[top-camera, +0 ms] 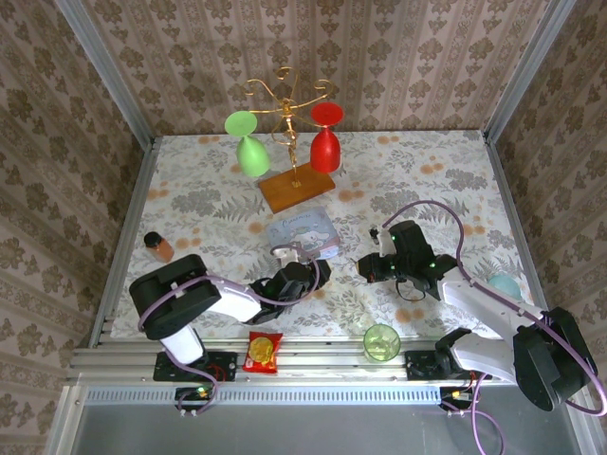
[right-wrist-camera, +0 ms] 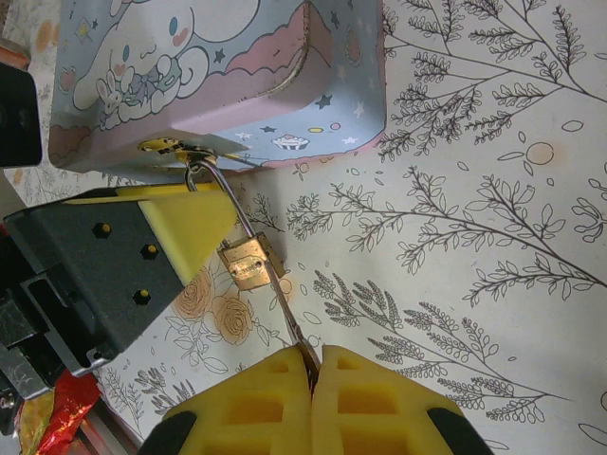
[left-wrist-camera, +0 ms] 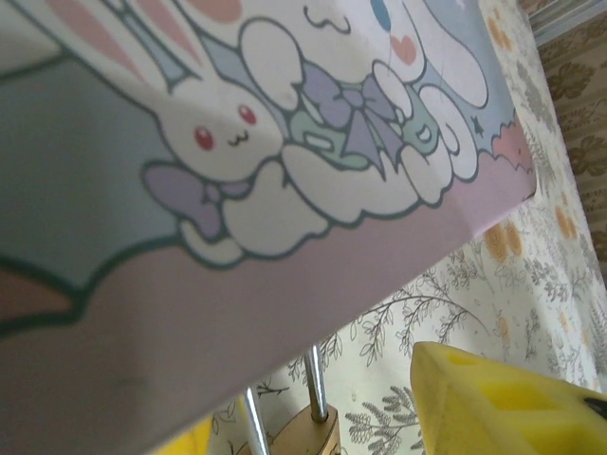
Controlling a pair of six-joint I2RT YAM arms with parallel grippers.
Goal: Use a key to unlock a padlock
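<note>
A small brass padlock (right-wrist-camera: pixel 248 263) hangs by its thin shackle (right-wrist-camera: pixel 216 194) from the clasp of the pale blue cartoon tin (right-wrist-camera: pixel 218 76). My right gripper (right-wrist-camera: pixel 313 368) is shut on a thin silvery key (right-wrist-camera: pixel 289 318), whose tip meets the padlock's lower end. I cannot tell how deep it sits. My left gripper (left-wrist-camera: pixel 303 417) straddles the padlock (left-wrist-camera: pixel 308 431) with yellow fingers (left-wrist-camera: pixel 503 398) apart, the right one clear of the brass. In the top view only the left (top-camera: pixel 308 275) gripper is at the tin's (top-camera: pixel 303 232) near edge; the right one stops short, to the right of the tin.
A gold wire stand (top-camera: pixel 285 123) with a green and a red glass stands behind the tin. A green cup (top-camera: pixel 381 341) and a red snack packet (top-camera: pixel 264 351) lie at the near edge. At the left lies a small brown bottle (top-camera: pixel 158 245).
</note>
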